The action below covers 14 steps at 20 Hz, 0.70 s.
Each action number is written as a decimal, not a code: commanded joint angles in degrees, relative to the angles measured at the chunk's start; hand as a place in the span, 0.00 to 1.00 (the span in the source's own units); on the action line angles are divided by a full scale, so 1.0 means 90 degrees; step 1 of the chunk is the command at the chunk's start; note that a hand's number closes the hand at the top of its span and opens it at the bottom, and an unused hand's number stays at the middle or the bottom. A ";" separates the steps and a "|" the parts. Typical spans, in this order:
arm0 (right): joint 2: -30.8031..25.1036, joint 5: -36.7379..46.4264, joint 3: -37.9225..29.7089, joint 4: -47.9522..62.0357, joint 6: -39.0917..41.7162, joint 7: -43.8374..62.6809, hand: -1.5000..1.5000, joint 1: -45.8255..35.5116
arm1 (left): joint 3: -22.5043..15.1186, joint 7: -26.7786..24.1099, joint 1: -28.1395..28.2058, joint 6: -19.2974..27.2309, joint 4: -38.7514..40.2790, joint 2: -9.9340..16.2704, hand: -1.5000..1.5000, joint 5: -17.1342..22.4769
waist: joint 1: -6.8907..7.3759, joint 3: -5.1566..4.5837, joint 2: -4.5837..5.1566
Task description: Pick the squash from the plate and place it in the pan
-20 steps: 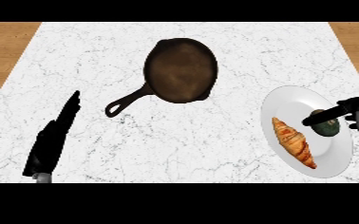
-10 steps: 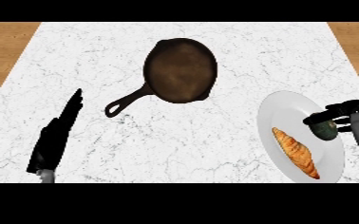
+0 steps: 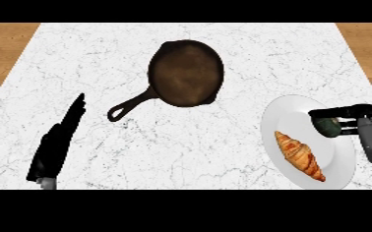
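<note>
A dark green squash (image 3: pixel 326 127) lies on the right part of a white plate (image 3: pixel 291 113) at the counter's right side. My right hand (image 3: pixel 350 114) comes in from the right edge with its fingers curled round the squash, hiding part of it. A dark cast-iron pan (image 3: pixel 185 72) sits at the counter's middle back, its handle (image 3: pixel 129 107) pointing to the lower left. Resting at the lower left, my left hand (image 3: pixel 59 140) stays open with its fingers straight and pointing up.
A golden croissant (image 3: pixel 299 155) lies on the front part of the same plate, close below the squash. The white marble counter (image 3: pixel 218 142) ends in wooden edges at the far left (image 3: pixel 15 39) and far right.
The right hand has moved slightly leftward and its fingers have closed round the squash. The plate looks shifted a little down and to the left. The left hand has not moved.
</note>
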 commanded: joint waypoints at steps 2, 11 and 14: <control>0.0292 0.0203 -0.0082 -0.0044 -0.0266 -0.0170 1.00 0.0066 | 0.0162 0.0082 0.0016 -0.0074 -0.0083 -0.0017 0.50 -0.0105 | 0.0032 0.0092 0.0040; 0.1386 0.3255 0.2742 -0.2536 -0.1662 0.1741 1.00 0.0681 | 0.0070 0.0068 0.0230 0.0021 -0.0030 -0.0068 0.50 -0.0157 | -0.0135 0.0025 -0.0147; 0.1372 0.4415 0.3150 -0.3065 -0.1913 0.2025 1.00 0.0480 | 0.0051 -0.0138 0.0341 0.0036 0.0017 -0.0115 0.50 -0.0164 | -0.0162 0.0019 -0.0159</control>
